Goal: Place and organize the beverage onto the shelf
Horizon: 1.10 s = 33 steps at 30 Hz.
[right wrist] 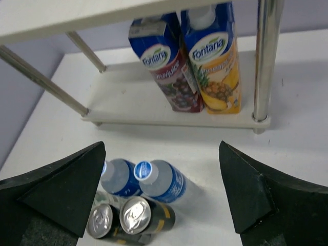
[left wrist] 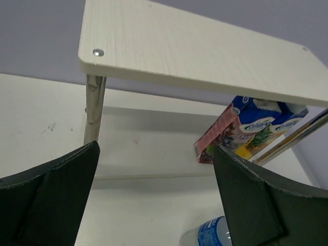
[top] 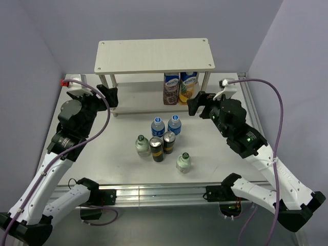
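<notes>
The beverage stands in a cluster mid-table: two blue-labelled water bottles [top: 158,127] [top: 175,124], two dark cans [top: 156,148] [top: 168,142] and two green-capped glass bottles [top: 142,145] [top: 183,162]. Behind them is the shelf [top: 154,55], its top board bare. My left gripper [top: 111,97] hovers open by the shelf's left legs, holding nothing; its view shows the shelf [left wrist: 195,46] and one water bottle [left wrist: 210,236]. My right gripper [top: 193,106] hangs open near the shelf's right end, above the water bottles [right wrist: 161,179] [right wrist: 119,177] and cans [right wrist: 141,215].
Two Fontana juice cartons [top: 171,88] [top: 188,86] stand on the right of the shelf's lower board [top: 138,105], also seen as cartons [right wrist: 166,61] [right wrist: 215,56] beside a metal leg [right wrist: 264,61]. Grey walls close in behind and at both sides.
</notes>
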Motion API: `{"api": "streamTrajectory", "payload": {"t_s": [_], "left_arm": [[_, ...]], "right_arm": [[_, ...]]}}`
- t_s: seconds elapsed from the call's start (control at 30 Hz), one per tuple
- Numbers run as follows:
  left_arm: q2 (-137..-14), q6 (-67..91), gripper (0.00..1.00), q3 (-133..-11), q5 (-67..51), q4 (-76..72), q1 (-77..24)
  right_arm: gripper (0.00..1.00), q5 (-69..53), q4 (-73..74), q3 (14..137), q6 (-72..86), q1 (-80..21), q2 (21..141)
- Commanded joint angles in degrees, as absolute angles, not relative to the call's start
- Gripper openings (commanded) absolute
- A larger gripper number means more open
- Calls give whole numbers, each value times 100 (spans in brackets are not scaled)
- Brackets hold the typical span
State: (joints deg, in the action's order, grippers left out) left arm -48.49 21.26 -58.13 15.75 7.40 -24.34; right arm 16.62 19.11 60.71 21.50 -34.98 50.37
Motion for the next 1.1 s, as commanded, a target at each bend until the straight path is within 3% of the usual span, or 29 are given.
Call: {"api": "streamTrajectory", "payload": {"t_s": [0.0,0.27,0.37,0.67,1.07], "left_arm": [[-4825,1855,99,-5792,1723,887,-2426],[-4966,1890,99,-5810,1801,984,-2426],[-5018,1916,99,-5809,1854,1028,-2426],[-5071,1916,99,-5810,1916,1081,-2417],[-5019,1925,99,-5774,1907,1055,-2417]], "right_arm": [[100,1880,2329,5864,2126,-3822,4905],[100,3794,3567,4914,3810,-5658,3842],[100,3928,3937,4703,4340,-6511,3613],[100,5360,5193,4851,7089,-9217,4806],[100,6177,5756,4579,8366,-9299,5510]]}}
